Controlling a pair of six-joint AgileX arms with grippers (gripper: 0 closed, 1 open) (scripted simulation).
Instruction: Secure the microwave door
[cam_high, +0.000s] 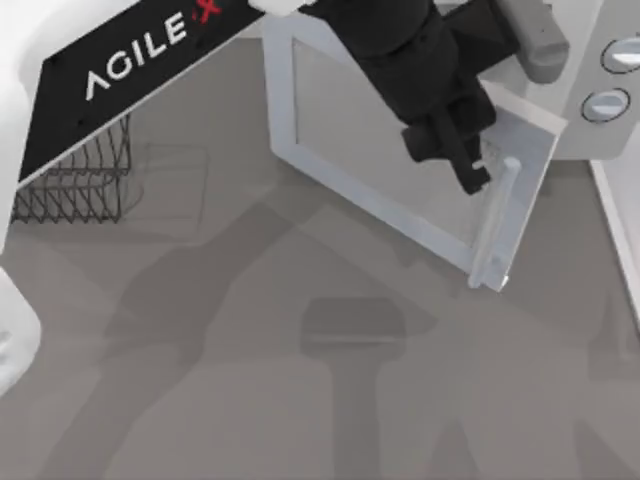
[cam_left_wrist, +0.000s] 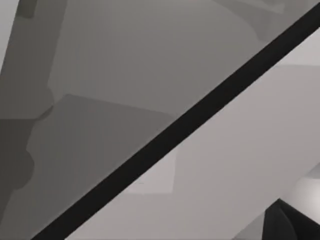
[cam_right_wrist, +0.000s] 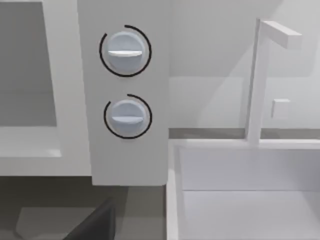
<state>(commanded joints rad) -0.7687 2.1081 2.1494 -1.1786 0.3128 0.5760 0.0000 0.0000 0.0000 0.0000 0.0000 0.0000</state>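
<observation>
While the microwave door (cam_high: 390, 170) hangs ajar, left pincer (cam_high: 470, 172) touches it, spread unclear.

Simulated kitchen tabletop — microwave (cam_right_wrist: 125, 90), wire rack (cam_high: 80, 180).

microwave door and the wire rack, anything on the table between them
No. In the top view, bare grey table with shadows separates the wire rack from the microwave door.
</observation>
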